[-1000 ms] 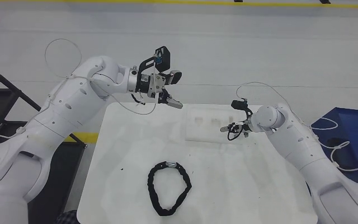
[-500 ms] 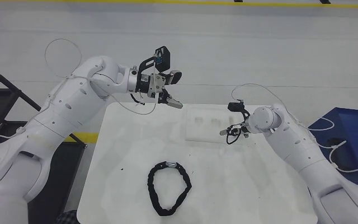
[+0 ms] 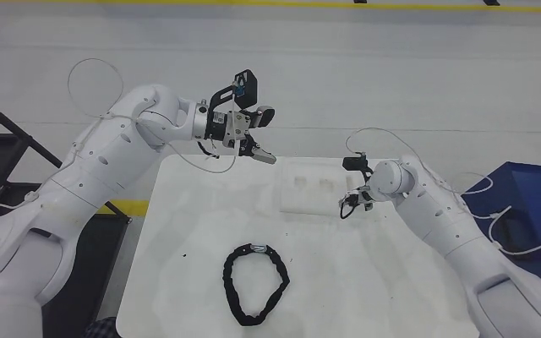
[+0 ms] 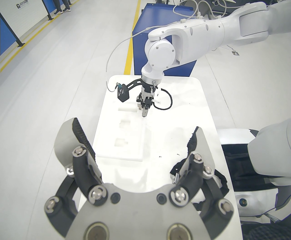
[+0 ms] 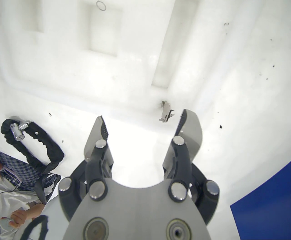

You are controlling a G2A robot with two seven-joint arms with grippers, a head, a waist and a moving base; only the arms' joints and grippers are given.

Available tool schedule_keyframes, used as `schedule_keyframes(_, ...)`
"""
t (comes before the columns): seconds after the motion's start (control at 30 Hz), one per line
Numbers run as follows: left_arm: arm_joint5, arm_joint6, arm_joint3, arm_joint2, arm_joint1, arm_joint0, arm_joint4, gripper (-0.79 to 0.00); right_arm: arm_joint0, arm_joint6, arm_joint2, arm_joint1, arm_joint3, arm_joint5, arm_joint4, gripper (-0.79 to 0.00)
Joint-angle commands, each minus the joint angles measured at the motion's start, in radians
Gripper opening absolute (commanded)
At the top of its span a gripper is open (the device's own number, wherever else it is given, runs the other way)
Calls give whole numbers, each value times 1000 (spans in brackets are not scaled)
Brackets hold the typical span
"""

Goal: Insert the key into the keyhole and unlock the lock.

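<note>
A small silver key (image 5: 166, 112) sits in the white foam tray (image 5: 68, 68), at its near right corner. My right gripper (image 5: 143, 123) hangs open just short of it, one fingertip (image 5: 187, 118) close beside the key. From above, this gripper (image 3: 347, 203) is at the tray's (image 3: 296, 198) right end. The black chain lock (image 3: 255, 283) forms a loop at the table's middle front, its silver cylinder (image 5: 19, 133) facing up. My left gripper (image 4: 136, 136) is open and holds nothing, raised over the table's far part, left of centre.
The foam tray has several shallow recesses, and a small metal ring (image 5: 101, 5) lies in one. A blue cabinet (image 3: 511, 198) stands off the table's right side. Bare white tabletop (image 3: 380, 279) lies between the chain and the right arm.
My right gripper has shifted a little leftward, closer to the tray's right end. The left arm and the chain lock have stayed put.
</note>
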Motion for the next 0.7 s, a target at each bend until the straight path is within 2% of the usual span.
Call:
schedule_keyframes(0.0,0,0,0,0,0,0,0,0,3,-5,-5,-5,7,21,-12,-379)
schedule_keyframes(0.17,0,0,0,0,0,0,0,0,6,-20,-9,-15,32,56,-33,-440)
schedule_keyframes(0.3,0,0,0,0,0,0,0,0,4,-41,-3,-21,52,57,-27,-576)
schedule_keyframes(0.37,0,0,0,0,0,0,0,0,4,-42,-3,-25,60,51,-26,-597)
schedule_keyframes(0.43,0,0,0,0,0,0,0,0,6,-42,-3,-28,67,49,-28,-659)
schedule_keyframes(0.67,0,0,0,0,0,0,0,0,12,-45,-3,-42,98,65,-30,-751)
